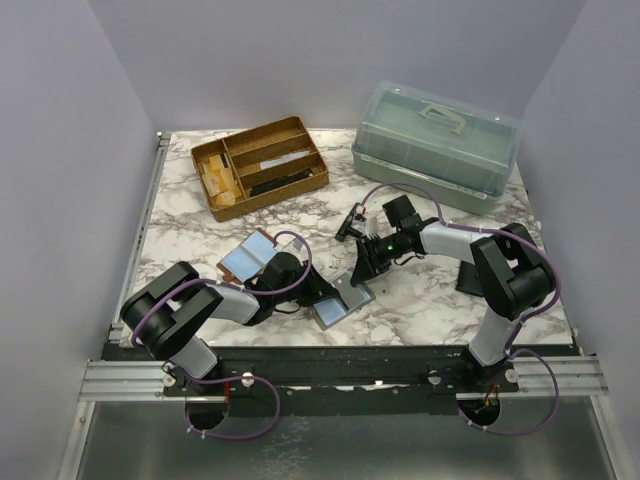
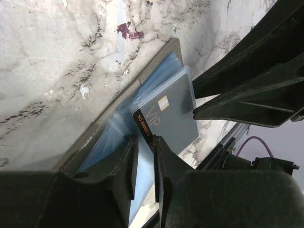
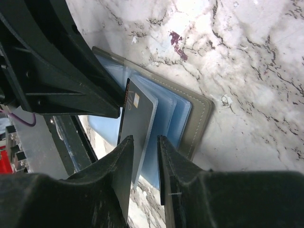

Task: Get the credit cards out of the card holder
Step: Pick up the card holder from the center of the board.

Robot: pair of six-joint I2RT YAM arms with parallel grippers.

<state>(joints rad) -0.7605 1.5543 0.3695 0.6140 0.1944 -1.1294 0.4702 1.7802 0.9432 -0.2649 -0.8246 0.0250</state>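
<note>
All the views showed the dark card [image 3: 138,116] in the card holder [image 3: 198,116]. The left claw [image 2: 145,142] pinched the holder. The right claw [image 3: 145,142] was still closing.

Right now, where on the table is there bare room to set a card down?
Bare marble lies between the wooden tray and the right gripper, and along the left edge beside the blue cards. Front centre is crowded: the left gripper meets it over the card holder.
</note>
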